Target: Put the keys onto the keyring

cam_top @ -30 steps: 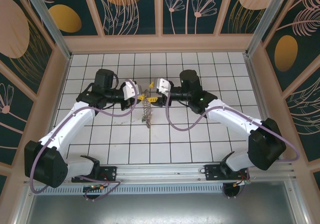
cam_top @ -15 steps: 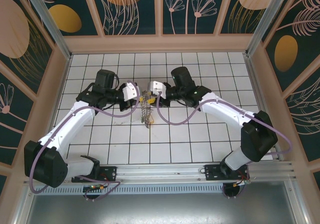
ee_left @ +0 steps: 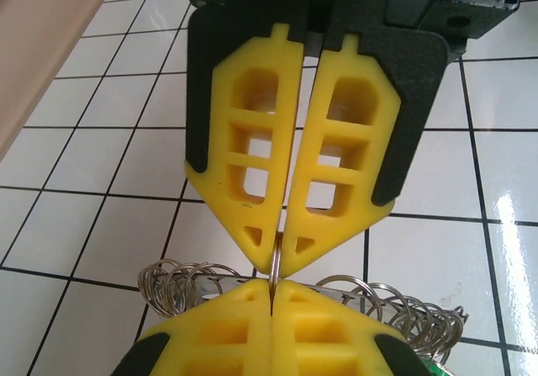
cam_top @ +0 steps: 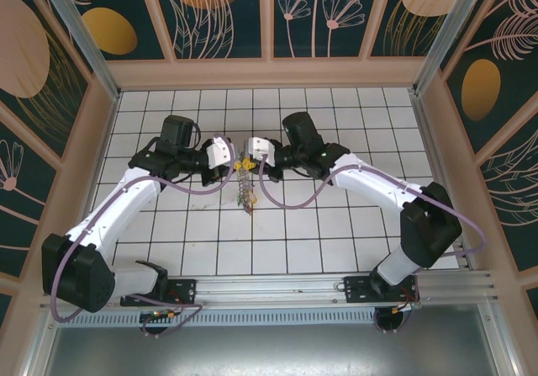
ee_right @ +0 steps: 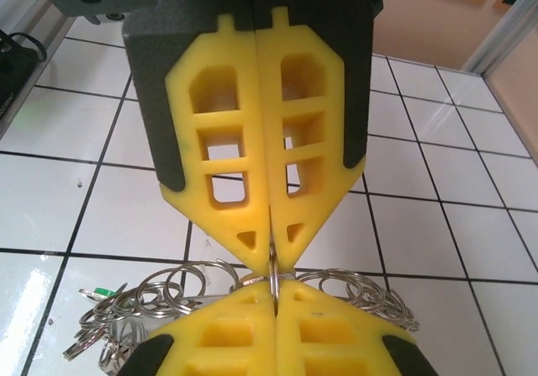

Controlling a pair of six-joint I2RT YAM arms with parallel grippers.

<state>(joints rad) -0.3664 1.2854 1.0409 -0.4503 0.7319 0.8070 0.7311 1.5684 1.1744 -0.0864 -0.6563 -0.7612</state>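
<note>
Swung in from the right and snapped closed within the last second: right gripper (cam_top: 250, 163), now tip to tip with left gripper (cam_top: 238, 165). Both pinched on the thin wire of the keyring (cam_top: 245, 193). Coils bunched just beyond the fingertips, a green-headed key (ee_right: 99, 292) among them. Left as before.

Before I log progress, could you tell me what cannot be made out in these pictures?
1. Right wrist view: left gripper and the bottom edge cut off much of the keyring and keys.
2. Left wrist view: right gripper hides the keyring's middle.
3. Top view: keys too small to count.
</note>
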